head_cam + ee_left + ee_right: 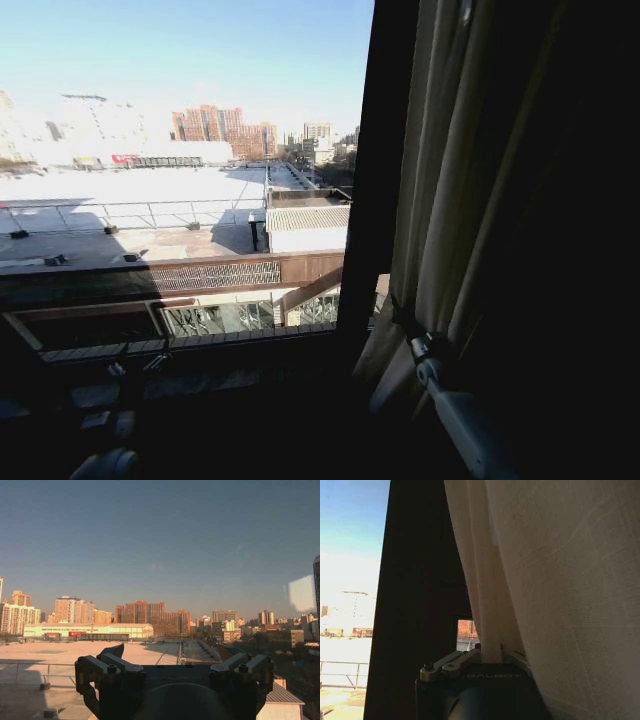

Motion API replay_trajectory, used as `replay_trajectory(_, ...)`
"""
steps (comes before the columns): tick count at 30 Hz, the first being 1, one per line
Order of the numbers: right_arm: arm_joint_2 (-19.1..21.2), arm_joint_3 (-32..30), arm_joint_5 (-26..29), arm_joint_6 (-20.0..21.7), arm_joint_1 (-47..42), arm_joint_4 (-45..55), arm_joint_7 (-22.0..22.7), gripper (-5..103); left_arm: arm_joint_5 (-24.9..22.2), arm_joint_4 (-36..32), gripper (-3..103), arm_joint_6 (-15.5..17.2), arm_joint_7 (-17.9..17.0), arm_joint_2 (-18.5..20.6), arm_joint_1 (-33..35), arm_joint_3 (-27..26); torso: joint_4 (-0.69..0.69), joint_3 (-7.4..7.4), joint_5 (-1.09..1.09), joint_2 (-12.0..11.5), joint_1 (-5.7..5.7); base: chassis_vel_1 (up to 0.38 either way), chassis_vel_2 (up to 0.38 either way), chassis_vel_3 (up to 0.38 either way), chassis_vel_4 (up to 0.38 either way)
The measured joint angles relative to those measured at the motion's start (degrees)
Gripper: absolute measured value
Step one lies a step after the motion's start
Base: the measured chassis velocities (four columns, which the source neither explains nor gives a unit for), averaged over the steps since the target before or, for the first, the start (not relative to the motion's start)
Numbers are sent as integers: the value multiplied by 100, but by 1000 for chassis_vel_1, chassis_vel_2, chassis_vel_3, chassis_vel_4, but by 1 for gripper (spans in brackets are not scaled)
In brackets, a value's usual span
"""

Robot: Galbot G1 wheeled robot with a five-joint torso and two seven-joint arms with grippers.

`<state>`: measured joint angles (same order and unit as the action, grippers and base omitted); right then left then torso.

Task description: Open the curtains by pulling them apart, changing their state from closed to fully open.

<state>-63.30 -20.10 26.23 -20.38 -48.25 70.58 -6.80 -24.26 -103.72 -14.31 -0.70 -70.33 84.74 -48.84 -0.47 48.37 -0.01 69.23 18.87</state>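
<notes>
Curtains of sheer cream-white pleated fabric [440, 190] hang gathered at the right side of the window in the head view, leaving the glass to their left uncovered. Going from the left, that bare pane shows a flat pale rooftop [130, 200] with a thin metal railing [100, 212], and reddish-brown apartment blocks [225, 125] far off under a clear blue sky. Low at the near left, in deep shadow, sits part of the left arm. In the left wrist view, the left gripper [175, 660] faces the open glass and the skyline, its two dark fingers [97, 669] spread wide apart with nothing between them.

Further right stands a dark brown vertical window frame post [375, 170], which separates the open view from the drawn-back fabric. In the right wrist view the same post [417, 595] rises just left of the cloth, with a small gap of daylight near its foot.

Right of the post, the right gripper [415, 335] reaches up from the near right on its pale grey arm [470, 425] and meets the lower folds of the curtains. The right wrist view shows the right gripper [487, 657] with its silver fingers [452, 662] pinched together on a narrow bunched fold of the curtains [555, 580], which rise steeply from the grip and spread to the right. Beyond that, the far right of the head view is dark.
</notes>
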Motion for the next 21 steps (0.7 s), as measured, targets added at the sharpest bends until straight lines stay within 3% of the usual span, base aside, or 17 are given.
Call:
replay_trajectory(6, -14, 5, -175, -122, 9, -43, -144, 0, 0, 0, 100, 0, 0, -1, 1, -1, -2, -3, 4, 6, -5, -28, -163, 26, 169)
replay_trajectory(14, -1, 94, -561, -146, 130, -181, -179, 0, 0, 0, 100, 0, -1, 0, -1, -3, 4, 2, 0, -2, 6, -2, 37, 10, -34)
replay_trajectory(21, 132, 182, -620, 69, 857, -1292, 233, 0, 0, 0, 100, 0, -1, 0, -1, -2, 1, -1, 2, 0, 0, 0, 8, 0, -6)
